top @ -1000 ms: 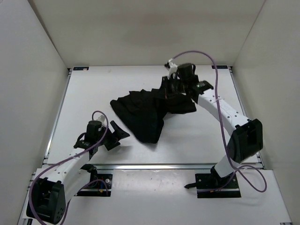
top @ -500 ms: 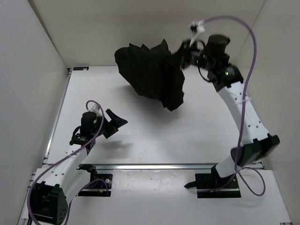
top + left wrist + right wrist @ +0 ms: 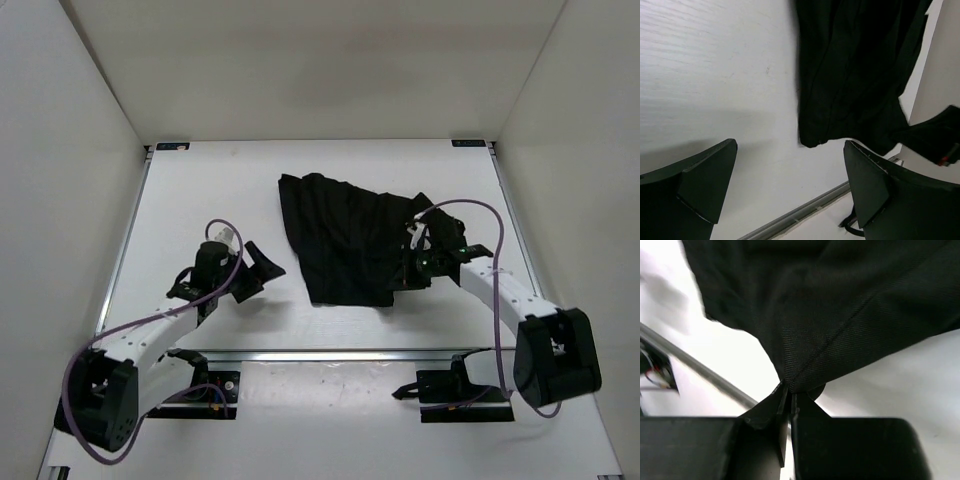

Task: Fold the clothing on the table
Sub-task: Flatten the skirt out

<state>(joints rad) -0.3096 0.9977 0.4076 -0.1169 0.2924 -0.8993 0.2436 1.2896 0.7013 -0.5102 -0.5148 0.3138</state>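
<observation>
R pincer point(image 3: 788, 400), bottom centre, pinched tight on a gathered tip of black clothing point(image 3: 840, 305); fabric fans out across top of frame. White bench point(image 3: 900, 385) shows lower right & left. Silver rail point(image 3: 695, 367) runs diagonally at left.

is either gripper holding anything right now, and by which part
The right gripper is shut on the clothing, pinching a bunch of fabric at its near right corner. The left gripper is open and holds nothing.

Cannot follow the clothing point(image 3: 855, 70) past the top edge of the left wrist view or past the top and right edges of the right wrist view, nor tell the right pincer point(image 3: 407, 274) from black fabric in the top view.
</observation>
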